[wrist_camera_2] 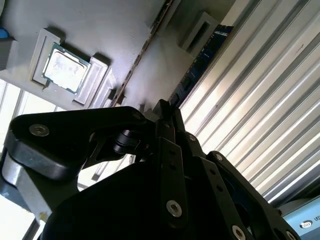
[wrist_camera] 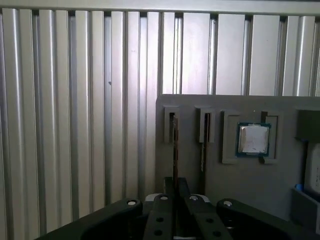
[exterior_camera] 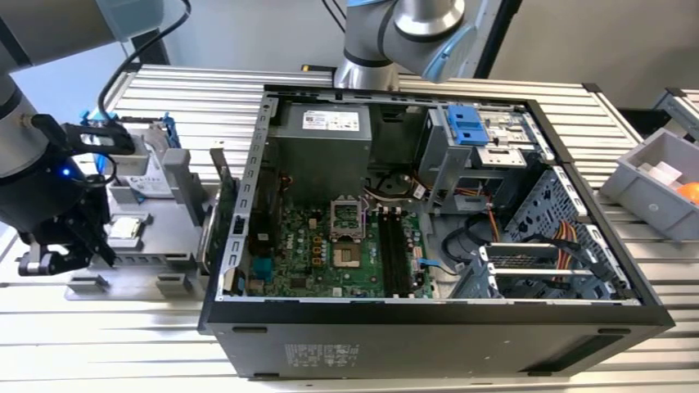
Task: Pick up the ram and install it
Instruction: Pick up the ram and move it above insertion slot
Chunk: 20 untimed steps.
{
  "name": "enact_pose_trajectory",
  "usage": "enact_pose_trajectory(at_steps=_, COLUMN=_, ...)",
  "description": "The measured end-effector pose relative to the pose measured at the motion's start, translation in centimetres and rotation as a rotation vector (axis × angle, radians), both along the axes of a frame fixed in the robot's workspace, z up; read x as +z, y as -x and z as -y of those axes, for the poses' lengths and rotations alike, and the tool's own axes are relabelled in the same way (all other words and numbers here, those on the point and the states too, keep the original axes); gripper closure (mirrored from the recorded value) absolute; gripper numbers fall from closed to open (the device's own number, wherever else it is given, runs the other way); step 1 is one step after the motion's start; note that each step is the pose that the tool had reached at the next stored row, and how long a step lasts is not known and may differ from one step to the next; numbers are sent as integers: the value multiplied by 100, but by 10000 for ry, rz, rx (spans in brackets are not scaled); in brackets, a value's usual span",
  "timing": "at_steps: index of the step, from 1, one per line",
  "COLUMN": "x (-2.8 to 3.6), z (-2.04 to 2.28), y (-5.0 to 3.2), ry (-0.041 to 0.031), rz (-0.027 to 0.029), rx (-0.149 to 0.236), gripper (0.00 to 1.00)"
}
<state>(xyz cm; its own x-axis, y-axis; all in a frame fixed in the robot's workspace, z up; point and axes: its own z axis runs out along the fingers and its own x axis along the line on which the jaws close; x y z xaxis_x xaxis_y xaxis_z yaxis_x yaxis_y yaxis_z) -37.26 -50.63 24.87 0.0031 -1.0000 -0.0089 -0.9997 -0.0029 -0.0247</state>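
Note:
The ram (wrist_camera: 175, 142) stands on edge in a narrow slot of the grey parts holder (wrist_camera: 235, 180), and in the second wrist view it is a dark bluish stick (wrist_camera_2: 202, 62). My gripper (wrist_camera: 176, 182) is down over the end of this stick, with the two fingers pressed close on either side. The second wrist view has the same gripper (wrist_camera_2: 167, 107) shut on the ram's end. In the exterior view the gripper (exterior_camera: 98, 254) hangs over the holder (exterior_camera: 164, 225) at that view's left, beside the open computer case (exterior_camera: 437, 319). The motherboard's long black memory slots (exterior_camera: 394, 246) lie inside the case.
A second thin stick (wrist_camera: 205, 140) stands in the neighbouring slot. A square processor chip (wrist_camera: 253, 139) lies in a recess of the holder. A hard drive (exterior_camera: 153, 184) and an upright green card (exterior_camera: 224, 221) stand near the case. A grey bin (exterior_camera: 656, 176) sits at the exterior view's right.

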Motion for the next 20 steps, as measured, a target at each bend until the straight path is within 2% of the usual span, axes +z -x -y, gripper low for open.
enact_pose_trajectory(at_steps=20, x=214, z=0, y=0, ry=0, rz=0, rx=-23, gripper=100)
